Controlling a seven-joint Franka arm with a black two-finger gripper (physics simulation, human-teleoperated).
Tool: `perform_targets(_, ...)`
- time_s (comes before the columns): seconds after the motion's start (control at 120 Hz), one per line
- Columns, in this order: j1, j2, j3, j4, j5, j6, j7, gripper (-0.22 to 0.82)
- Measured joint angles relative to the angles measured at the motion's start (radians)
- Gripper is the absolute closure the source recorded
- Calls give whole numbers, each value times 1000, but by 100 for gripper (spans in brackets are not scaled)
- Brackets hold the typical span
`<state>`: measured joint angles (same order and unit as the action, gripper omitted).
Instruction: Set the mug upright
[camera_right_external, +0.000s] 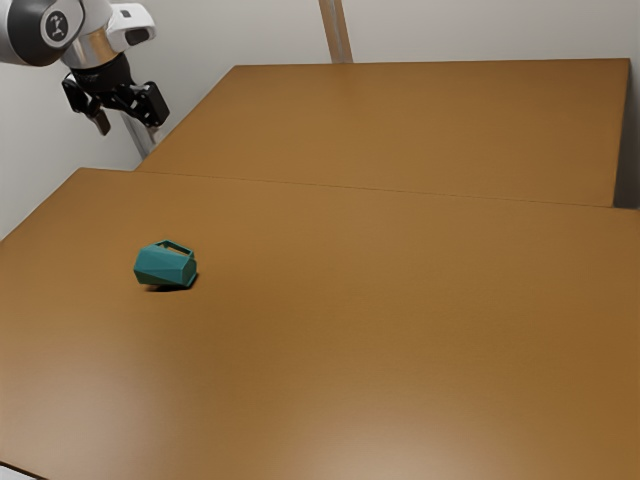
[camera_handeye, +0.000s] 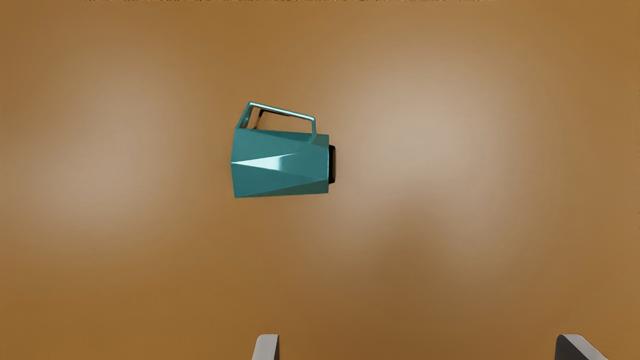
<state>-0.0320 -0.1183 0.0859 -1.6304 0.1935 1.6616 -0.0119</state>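
Observation:
My gripper hangs high above the table at the exterior view's upper left, well clear of the mug. A teal faceted mug lies on its side on the tabletop, lower than the gripper in that view. In the wrist view the same mug shows its side wall and its angular handle, which sticks out sideways; the inside of its mouth is hidden. The two fingertips of my gripper stand wide apart, and between them is only the bare table far below.
The brown wooden table spreads under the arm, with a seam across it. Behind the seam lies a further brown panel, with pale walls beyond. A table edge runs along the exterior view's left.

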Motion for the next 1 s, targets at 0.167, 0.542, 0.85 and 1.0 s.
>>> perform_targets(0.167,1,7,1,-4,0,11,20,0)
perform_targets(0.542,112,162,11,-6,-139,34,52,0)
perform_targets(0.85,341,287,11,-16,-300,21,85,0)
perform_targets(1.0,386,365,14,12,-362,14,119,0)
